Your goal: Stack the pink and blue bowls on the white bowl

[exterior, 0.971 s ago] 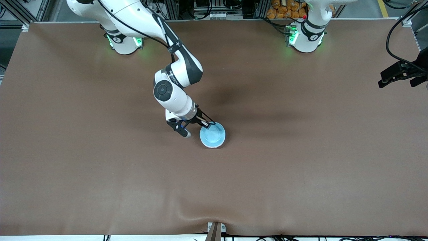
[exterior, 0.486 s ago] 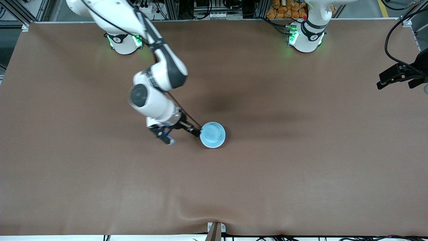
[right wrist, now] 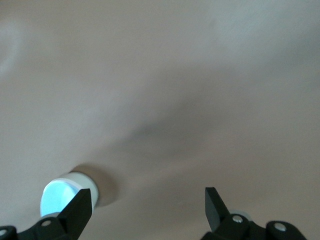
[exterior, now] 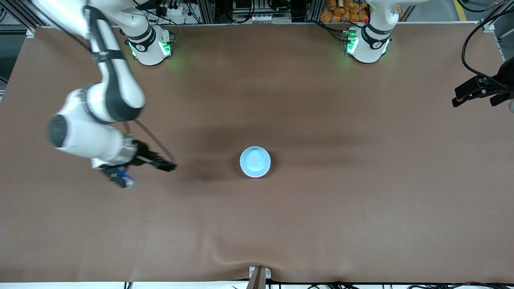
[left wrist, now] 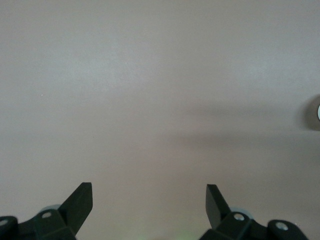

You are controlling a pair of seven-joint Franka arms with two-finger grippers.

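Observation:
The light blue bowl (exterior: 255, 161) sits upright mid-table. In the right wrist view its blue inside (right wrist: 56, 196) shows above a white outer wall (right wrist: 86, 183), so it sits nested on the white bowl. No pink bowl is visible; it may be hidden in the stack. My right gripper (exterior: 146, 174) is open and empty, up over bare table well toward the right arm's end from the bowl. My left gripper (exterior: 478, 95) is open and empty and waits at the left arm's end of the table.
The brown table cover (exterior: 321, 224) has a raised wrinkle near the front edge by a small bracket (exterior: 259, 275). A sliver of the bowl stack (left wrist: 318, 112) shows at the edge of the left wrist view.
My right gripper has let go at the blue bowl's rim and swung away toward the right arm's end of the table. The bowl stayed put. The left arm has barely moved.

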